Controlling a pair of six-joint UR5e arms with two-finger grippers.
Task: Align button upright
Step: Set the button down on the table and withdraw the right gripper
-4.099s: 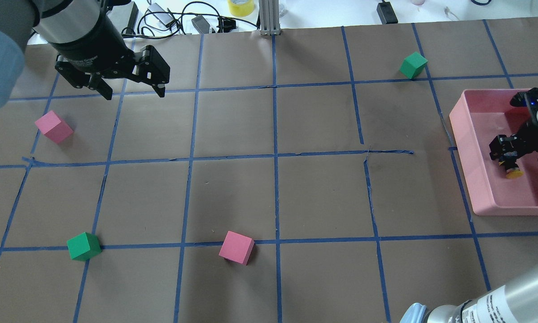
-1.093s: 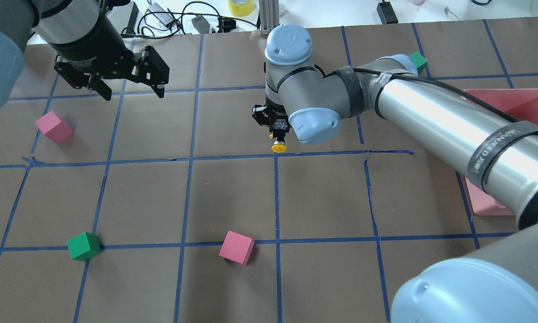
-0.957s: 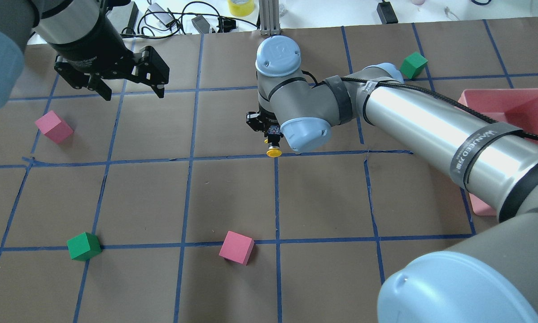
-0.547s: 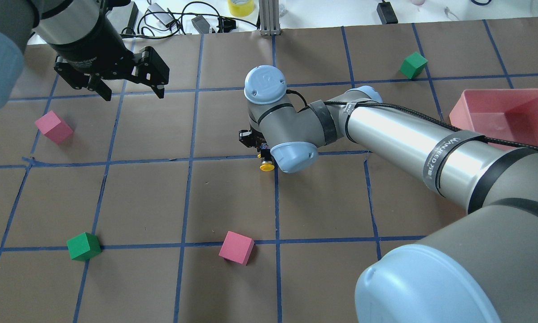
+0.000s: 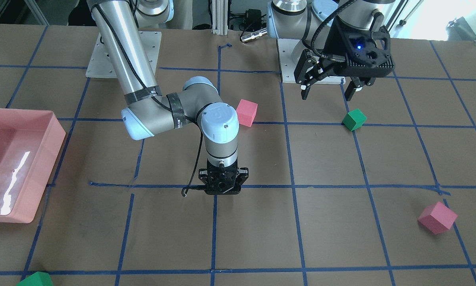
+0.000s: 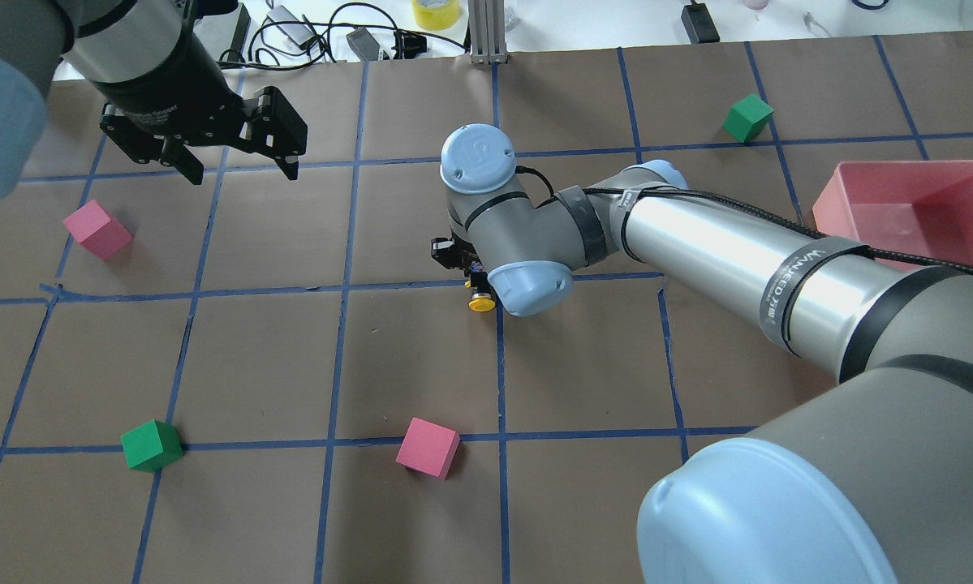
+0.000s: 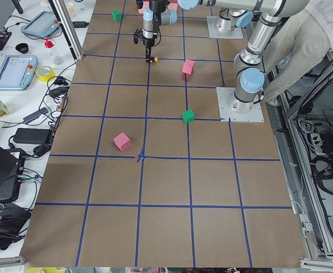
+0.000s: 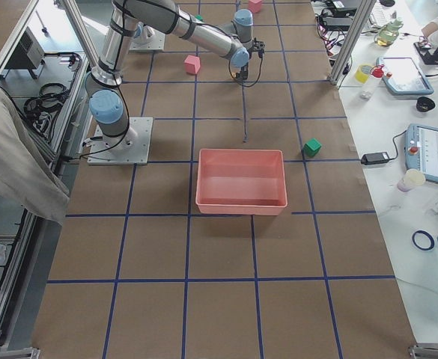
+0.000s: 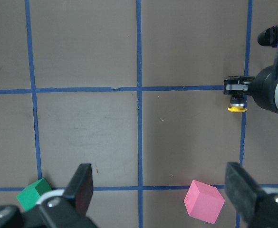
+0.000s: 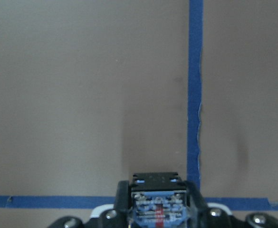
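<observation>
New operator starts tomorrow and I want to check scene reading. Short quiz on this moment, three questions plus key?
1. True or false: the left gripper is open and holds nothing.
2. What holds the button? A) left gripper B) right gripper C) pink tray
3. Fill in: ___ foam cubes lie on the table.

Key: 1 true; 2 B; 3 four (two pink, two green).

Bright, even overhead light; soft shadows on the table (image 5: 341,238); white glare streak in the pink tray (image 5: 23,114); right wrist view blurry
</observation>
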